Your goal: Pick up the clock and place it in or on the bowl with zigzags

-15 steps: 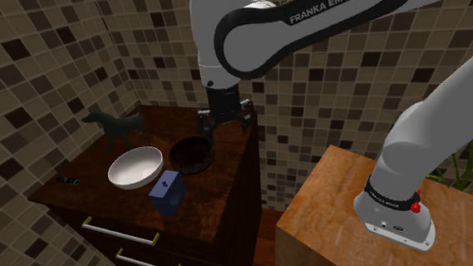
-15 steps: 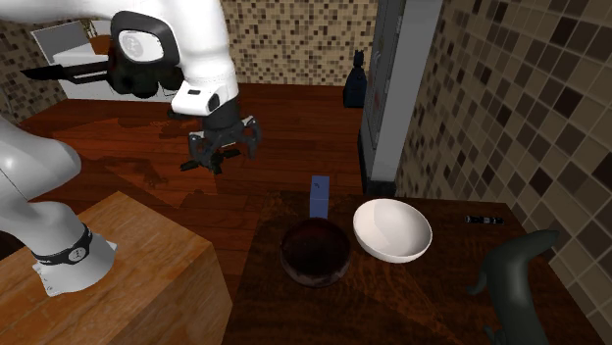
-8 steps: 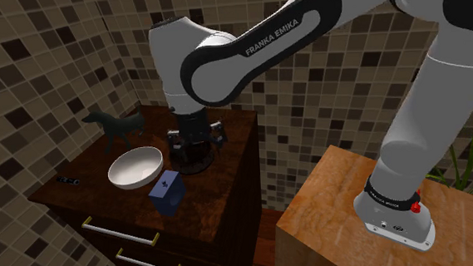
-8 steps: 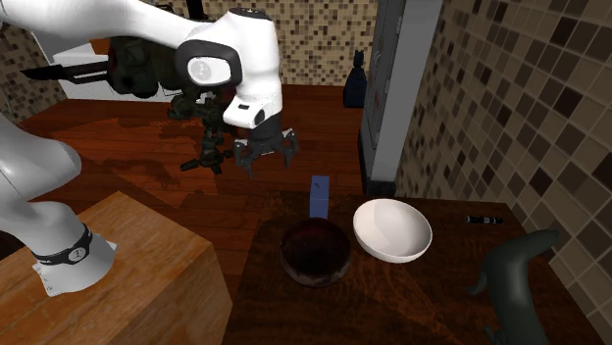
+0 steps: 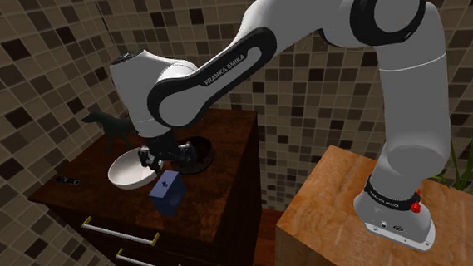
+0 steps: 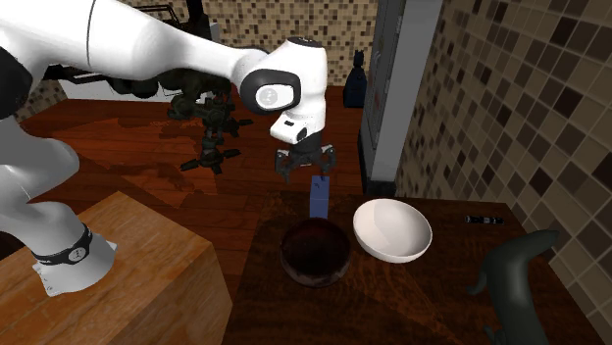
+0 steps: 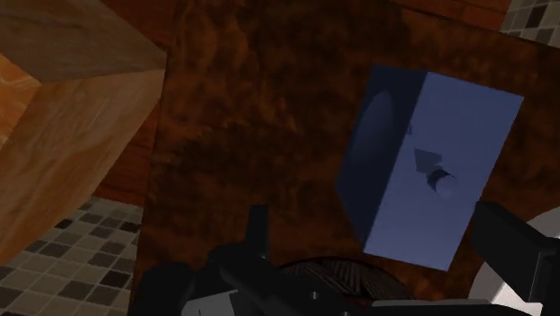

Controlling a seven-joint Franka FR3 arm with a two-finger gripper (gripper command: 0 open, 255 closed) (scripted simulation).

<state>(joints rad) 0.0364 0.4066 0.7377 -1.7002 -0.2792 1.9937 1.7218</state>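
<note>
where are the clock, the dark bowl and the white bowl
clock [image 6: 319, 198], second exterior view, blue side
dark bowl [image 6: 316, 257], second exterior view, bare inside
white bowl [image 6: 392, 231], second exterior view, bare inside

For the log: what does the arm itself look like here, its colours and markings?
A white arm of rounded segments with dark joints. One dark band carries white FRANKA EMIKA lettering. A black ring with a red mark circles its base. The gripper and its two fingers are all black.

- Walls are covered in brown and beige mosaic tiles.
- A dark wooden dresser stands in the corner, with pale bar handles on its front.
- The floor is reddish wood, dimly lit.
</note>
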